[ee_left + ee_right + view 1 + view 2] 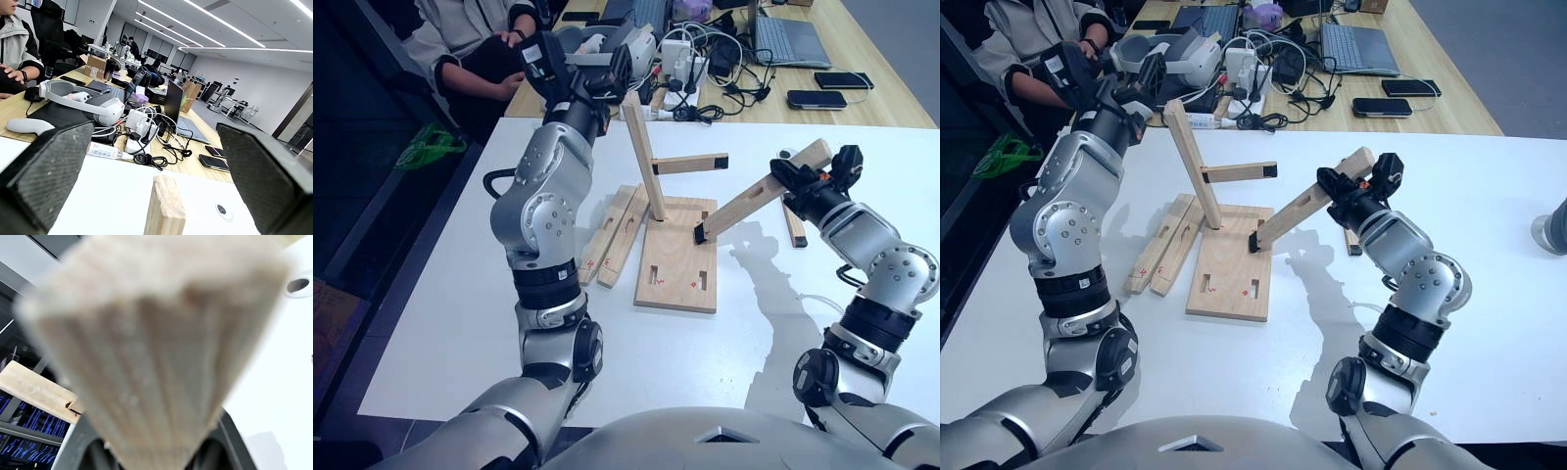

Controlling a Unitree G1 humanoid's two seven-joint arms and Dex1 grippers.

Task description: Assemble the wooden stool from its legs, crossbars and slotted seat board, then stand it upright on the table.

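Wood first: the pale, flat slotted seat board (677,279) lies on the white table (460,323), pretty much dead centre of the head view. One long wooden leg (644,157) stands in the board near its upper left corner, leaning a bit toward the upper left. A short wooden crossbar (690,164) with a dark end sticks out of it sideways to the right.

The right gripper (790,182) is clamped around a second wooden leg (744,204) near its upper end. That one slants down to the left from the right side of the frame. Its dark-tipped lower end is at the board's upper right edge, touching or just above it, can't tell which.

The left gripper (615,76) hangs just over the top of the standing leg in the upper middle of the frame, spread wide and holding nothing. In the wrist view its black fingers (46,171) sit either side of the leg's top end, with a gap on both sides.

Just left of the board, two loose slotted wooden bars (612,235) lie side by side, touching each other. One more short wooden stick (795,227) lies on the table at right, partly under the right gripper. Across the top of the frame there's a light wooden desk (881,59) with a laptop (788,39), two dark phones (817,98), a tangle of cables (705,98) and a white headset (83,98).
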